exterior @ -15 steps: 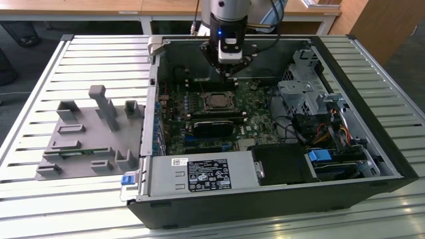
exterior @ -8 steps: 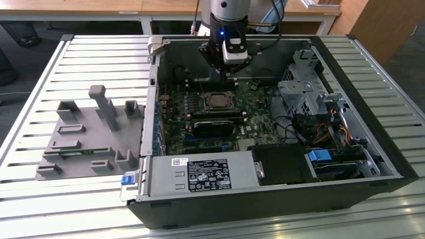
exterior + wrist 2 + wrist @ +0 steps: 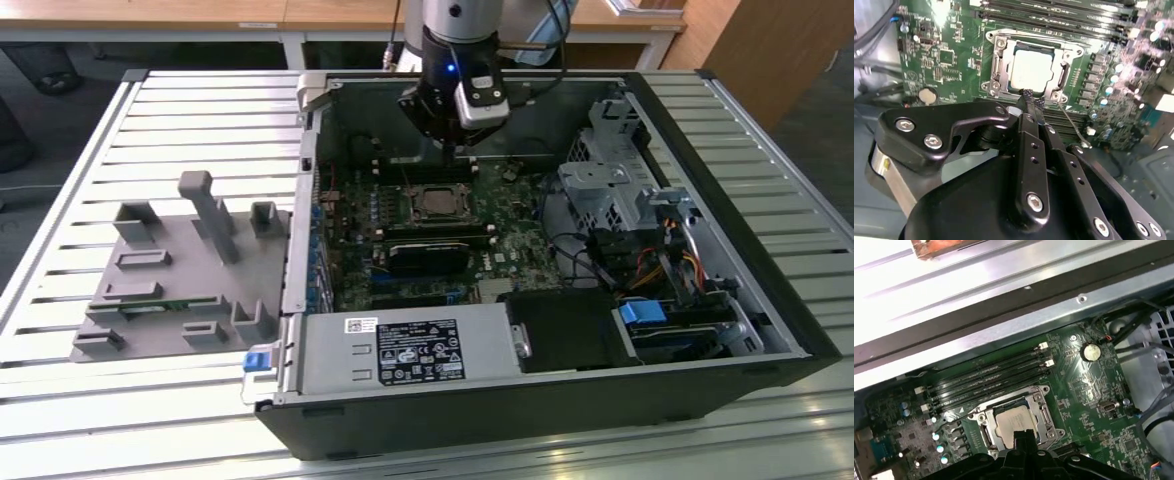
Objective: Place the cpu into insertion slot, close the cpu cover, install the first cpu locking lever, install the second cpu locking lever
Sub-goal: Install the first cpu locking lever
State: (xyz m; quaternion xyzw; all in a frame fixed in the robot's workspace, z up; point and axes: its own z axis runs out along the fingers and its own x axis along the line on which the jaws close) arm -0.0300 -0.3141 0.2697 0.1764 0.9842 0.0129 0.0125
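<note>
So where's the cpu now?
In the second wrist view, the cpu sits in the slot on the green board, just beyond the gripper, next to the memory slots.

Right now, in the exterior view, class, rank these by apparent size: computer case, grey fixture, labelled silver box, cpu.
Largest to smallest:
1. computer case
2. grey fixture
3. labelled silver box
4. cpu, by far the smallest

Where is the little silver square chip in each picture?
Exterior view: the cpu, mid-picture in the open case.
Second wrist view: the cpu, pale square just past the tool.
First wrist view: the cpu, just past the tool.
Shared landmark: the long black memory slots beside it.
</note>
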